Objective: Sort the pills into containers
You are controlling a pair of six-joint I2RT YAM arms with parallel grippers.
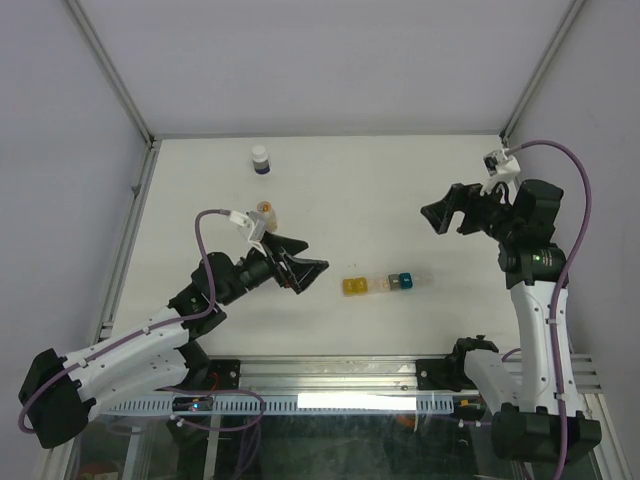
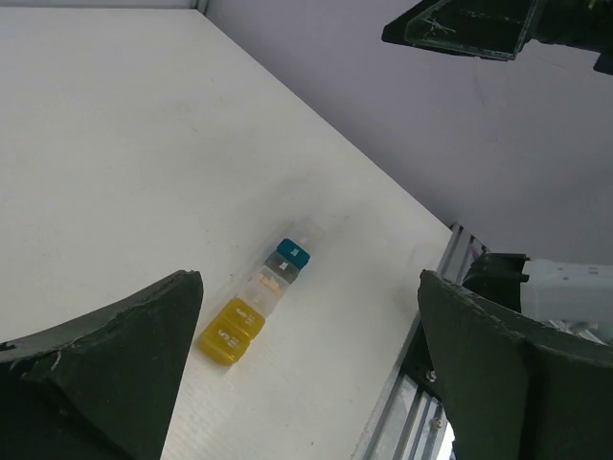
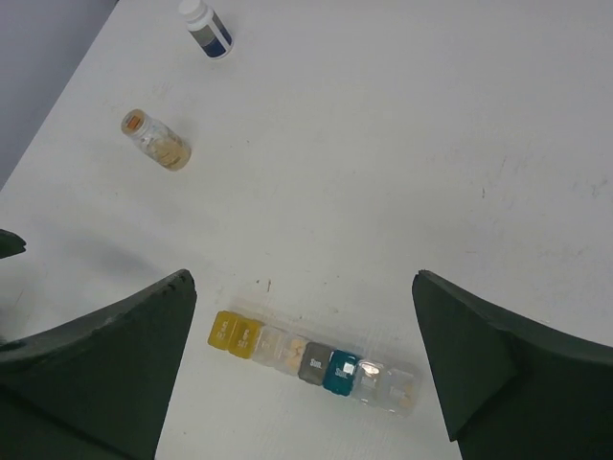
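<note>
Left pincer (image 1: 312,272) and right pincer (image 1: 443,221) gape (vial (image 3: 156,140): right-wrist view, not left-wrist).

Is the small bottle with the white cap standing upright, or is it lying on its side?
Upright. The white-capped bottle stands on its dark base, cap on top, in the top and right wrist views.

I work above a plain white counter (image 1: 400,200), closed in by pale grey walls (image 1: 330,60) that meet at slim aluminium rails (image 1: 111,72); the light is even.
</note>
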